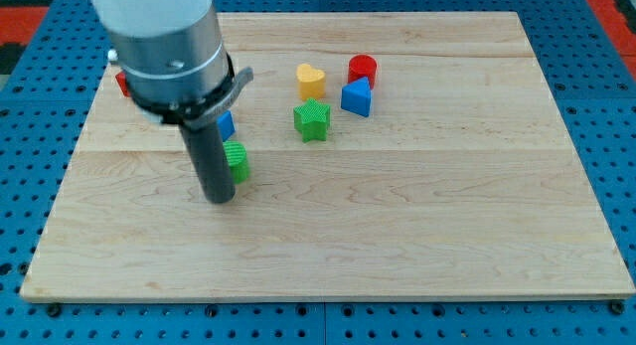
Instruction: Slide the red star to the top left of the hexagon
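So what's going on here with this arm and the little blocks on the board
A robot arm with a straight dark rod is pushing blocks around a wooden board. My tip sits right at the left side of a green cylinder. A red block peeks out behind the arm at the view's left, and a blue block is partly hidden too. Further right sit a yellow heart, a green star, a red cylinder and a blue block.
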